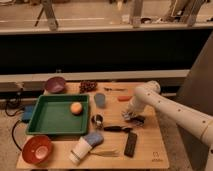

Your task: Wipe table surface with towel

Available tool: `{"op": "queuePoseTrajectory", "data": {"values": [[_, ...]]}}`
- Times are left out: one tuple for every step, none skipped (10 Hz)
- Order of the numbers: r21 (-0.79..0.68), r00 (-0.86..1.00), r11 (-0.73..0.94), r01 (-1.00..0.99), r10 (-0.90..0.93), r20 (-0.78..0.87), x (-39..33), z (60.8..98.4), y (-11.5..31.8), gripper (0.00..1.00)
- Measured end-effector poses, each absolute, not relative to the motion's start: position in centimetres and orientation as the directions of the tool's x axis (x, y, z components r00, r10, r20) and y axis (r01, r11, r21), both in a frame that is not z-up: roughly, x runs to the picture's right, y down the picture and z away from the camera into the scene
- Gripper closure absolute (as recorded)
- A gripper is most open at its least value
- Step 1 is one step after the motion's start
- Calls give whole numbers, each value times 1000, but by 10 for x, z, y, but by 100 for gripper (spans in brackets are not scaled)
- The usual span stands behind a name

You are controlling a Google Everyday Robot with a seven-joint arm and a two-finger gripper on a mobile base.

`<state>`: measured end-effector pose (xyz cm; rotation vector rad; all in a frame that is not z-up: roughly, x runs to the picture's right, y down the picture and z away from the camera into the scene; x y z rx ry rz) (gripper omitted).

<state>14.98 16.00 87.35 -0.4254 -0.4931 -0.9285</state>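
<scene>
- The table surface (150, 145), a light tan wooden rectangle, is filling the lower middle of the view, with bare wood showing mostly along its right and front edges.
- Nearest the front, a red bowl (36, 148) is sitting at the left corner, a white cup (81, 148) is lying on its side with a blue cloth (93, 137) touching it, and a black remote (130, 143) is lying to their right.
- A green tray (47, 120) is taking up the left half, holding an orange (76, 108).
- A small metal cup (97, 120) is standing just beside the tray, with a dark utensil (118, 128) lying to its right.
- The gripper (131, 118) is reaching down to the tabletop right of centre, over small dark items; whether it is clenched or released, I cannot tell.
- Farther back, a blue cup (100, 100), an orange-red item (124, 98), a dark cluster (88, 86) and a purple bowl (55, 84) are crowding the far edge.
</scene>
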Motion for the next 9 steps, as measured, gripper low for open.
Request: {"op": "queuePoseTrajectory", "data": {"values": [[-112,477,514,850,-663,576,138,868,164,100],[-91,450,495,864,-676,584,124,865,168,100],[-76,427,480,874,-684,591,112,864,171,100],[-54,397,460,886,-694,601,96,863,174,100],[-29,357,432,901,-705,612,80,863,176,100],[-13,334,416,909,-711,618,71,864,177,100],[1,318,407,913,-716,621,63,865,177,100],[25,293,394,919,-723,625,49,868,173,100],[40,278,386,922,-728,627,39,871,169,100]]}}
